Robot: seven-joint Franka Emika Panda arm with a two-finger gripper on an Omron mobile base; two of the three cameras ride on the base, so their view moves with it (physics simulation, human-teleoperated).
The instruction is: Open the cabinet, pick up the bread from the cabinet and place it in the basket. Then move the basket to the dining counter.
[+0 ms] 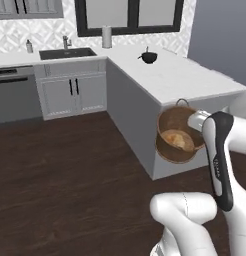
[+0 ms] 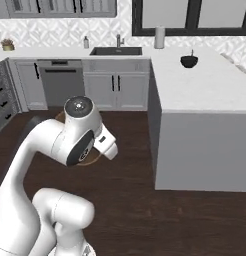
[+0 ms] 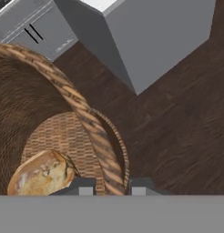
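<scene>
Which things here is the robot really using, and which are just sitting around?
Using:
- basket, held up off the floor by the shut pincer on its rim
- bread, lying inside the basket
- dining counter, where the basket goes

Just sitting around:
- black bowl
- paper towel roll
- sink
- soap bottle

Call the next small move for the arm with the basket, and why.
Probably lift the basket higher and carry it over the dining counter. The jaws are shut on its rim, with the bread inside. In the left base view the basket hangs beside the counter's grey end, its body below the marble top, so it likely needs height before moving in.
</scene>
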